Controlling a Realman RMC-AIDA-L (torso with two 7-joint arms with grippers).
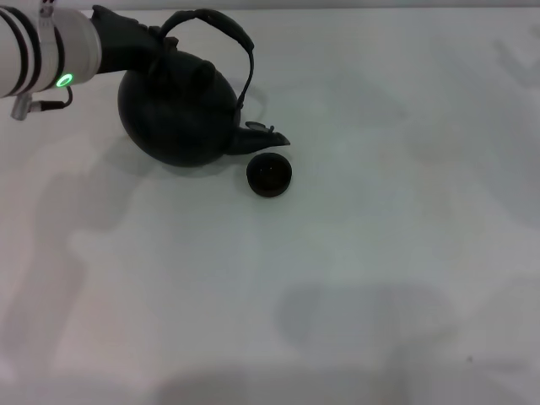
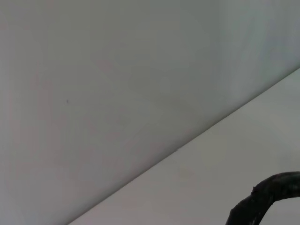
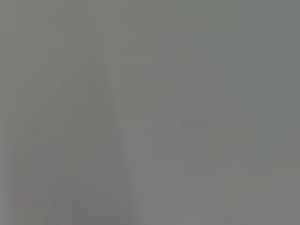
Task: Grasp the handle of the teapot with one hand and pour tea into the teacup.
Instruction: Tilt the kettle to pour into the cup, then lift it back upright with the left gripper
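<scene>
The teapot sits at the worktop's far left, spout over the teacup just beside it. The left tool is at the handle's left end — gripping it. Looks heavy, rigid — take the rough handle at its crest. No writing visible. Right tool isn't visible.

The teapot near the counter's far left corner looks like matt black cast metal, dull with only a faint sheen on its round belly. Its handle has a rougher, wrapped-looking surface, also seen in the left wrist view. The teacup is the same matt black. The counter is smooth, pale and matt.
</scene>
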